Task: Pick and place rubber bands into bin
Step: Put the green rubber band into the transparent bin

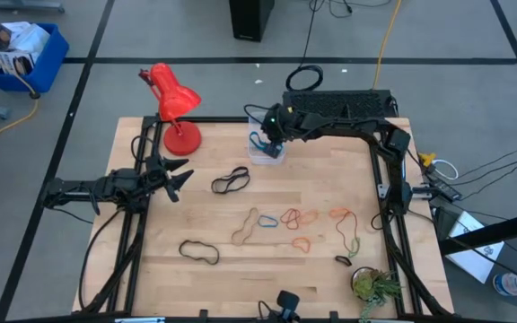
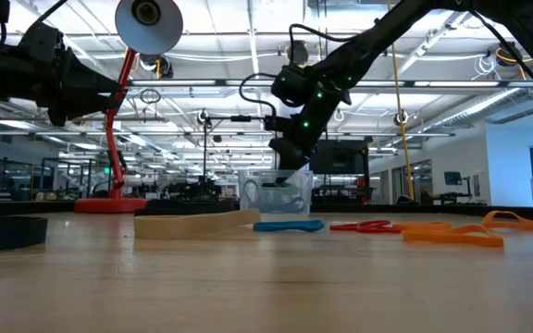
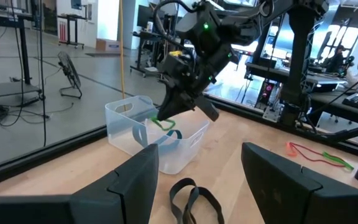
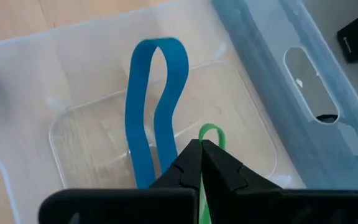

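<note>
Overhead, the right gripper (image 1: 275,142) hangs over the clear bin (image 1: 266,149) near the table's far edge, fingers pinched together. More rubber bands (image 1: 287,218) lie strewn across the middle and right of the wooden table (image 1: 151,269), with a black band (image 1: 231,181) between the bin and the left gripper (image 1: 176,176), which waits spread wide at the left side. A red desk lamp (image 1: 174,108) stands at the far left corner, and a small plant (image 1: 373,285) sits near the front right.

At table level, the right gripper (image 2: 294,157) reaches down to the bin's (image 2: 276,192) top; a blue band (image 2: 289,225) lies on the wood in front of it, red and orange bands (image 2: 415,229) off to one side.

From the left wrist, the wide-set fingers (image 3: 135,180) frame the black band (image 3: 194,202), while beyond it the right gripper (image 3: 169,114) dangles a green band (image 3: 165,125) inside the bin (image 3: 129,121).

From the right wrist, the closed fingertips (image 4: 202,152) clamp the green band (image 4: 211,132), a blue band (image 4: 148,112) resting on the bin floor (image 4: 92,143) just beside it.
</note>
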`<move>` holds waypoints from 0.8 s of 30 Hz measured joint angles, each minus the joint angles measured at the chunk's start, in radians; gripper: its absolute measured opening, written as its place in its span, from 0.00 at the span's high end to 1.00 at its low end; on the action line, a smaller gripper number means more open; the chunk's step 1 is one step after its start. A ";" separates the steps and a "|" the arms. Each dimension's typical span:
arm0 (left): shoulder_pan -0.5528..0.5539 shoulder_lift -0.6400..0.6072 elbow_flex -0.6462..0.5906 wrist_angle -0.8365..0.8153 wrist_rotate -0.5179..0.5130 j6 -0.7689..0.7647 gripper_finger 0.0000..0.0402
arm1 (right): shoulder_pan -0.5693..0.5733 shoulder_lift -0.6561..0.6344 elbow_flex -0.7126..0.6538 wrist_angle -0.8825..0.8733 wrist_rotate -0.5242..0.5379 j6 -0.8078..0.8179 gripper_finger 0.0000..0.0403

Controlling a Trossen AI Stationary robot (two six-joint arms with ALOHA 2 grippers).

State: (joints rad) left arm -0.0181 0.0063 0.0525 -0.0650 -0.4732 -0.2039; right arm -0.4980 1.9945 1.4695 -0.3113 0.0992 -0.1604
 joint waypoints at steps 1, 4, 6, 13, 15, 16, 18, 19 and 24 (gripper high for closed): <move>0.000 0.000 0.000 0.000 0.000 0.000 0.41 | 0.000 0.000 -0.003 0.000 0.000 0.000 1.00; 0.000 0.000 0.000 0.000 0.000 0.000 0.41 | 0.000 0.000 -0.011 0.000 0.000 0.000 1.00; 0.000 0.000 0.000 0.000 0.000 0.000 0.41 | 0.000 0.000 -0.012 -0.001 0.000 0.000 1.00; 0.000 0.000 0.000 0.000 0.000 0.000 0.41 | 0.000 0.000 -0.013 0.028 0.000 -0.009 1.00; 0.000 0.000 0.000 0.000 0.000 0.000 0.41 | 0.000 0.000 -0.013 0.043 0.000 -0.010 0.99; 0.000 0.000 0.000 0.000 0.000 0.000 0.41 | 0.000 0.000 -0.013 0.052 0.000 -0.010 0.98; 0.000 0.000 0.000 0.000 0.000 0.000 0.41 | 0.000 0.000 -0.013 0.064 0.000 -0.010 0.97; 0.000 0.000 0.000 0.000 0.000 0.000 0.41 | 0.000 0.000 -0.013 0.067 0.000 -0.010 0.97; 0.000 0.000 0.000 0.000 0.000 -0.001 0.41 | 0.000 0.000 -0.013 0.068 0.000 -0.010 0.95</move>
State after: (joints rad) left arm -0.0181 0.0064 0.0525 -0.0654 -0.4732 -0.2047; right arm -0.4976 1.9945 1.4567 -0.2436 0.0994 -0.1699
